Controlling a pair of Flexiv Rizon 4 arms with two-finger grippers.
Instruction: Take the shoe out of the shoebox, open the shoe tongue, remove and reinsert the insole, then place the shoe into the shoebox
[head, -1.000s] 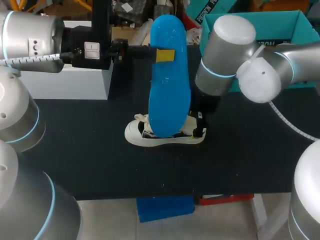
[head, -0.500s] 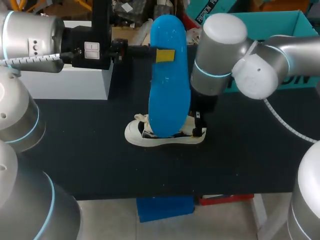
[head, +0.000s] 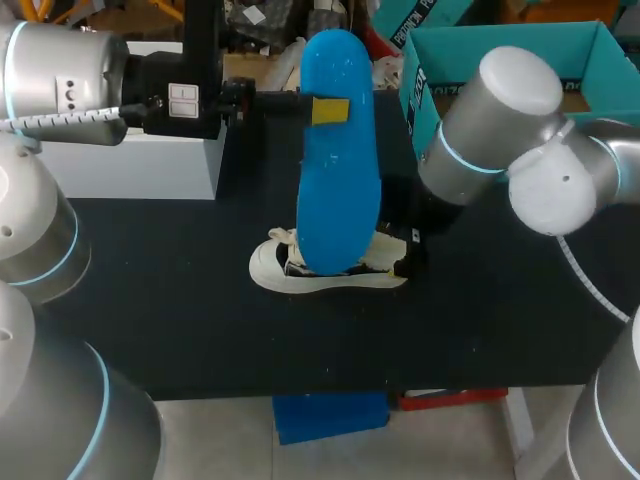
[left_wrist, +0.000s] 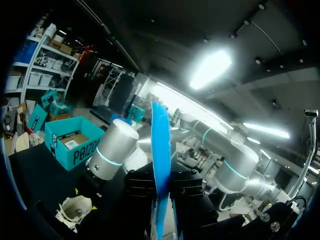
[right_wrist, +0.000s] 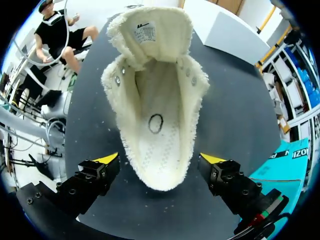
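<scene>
Two arms busy: left gripper (left_wrist: 161, 200) pinches the blue insole (head: 338, 170) upright above the white shoe (head: 270, 272) on the table (head: 150, 300), right gripper (right_wrist: 160, 159) spread wide astride its heel, not touching

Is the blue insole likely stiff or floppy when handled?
Probably fairly stiff: the blue insole, clamped upright in the left gripper, shows a straight outline, no droop. Likely light and thin: its edge looks narrow in the left wrist view.

Bright blue insole (head: 338, 150), cream-white shoe (right_wrist: 150, 85) with black ring mark inside, teal shoebox (head: 520, 45), black table (head: 200, 330)
</scene>
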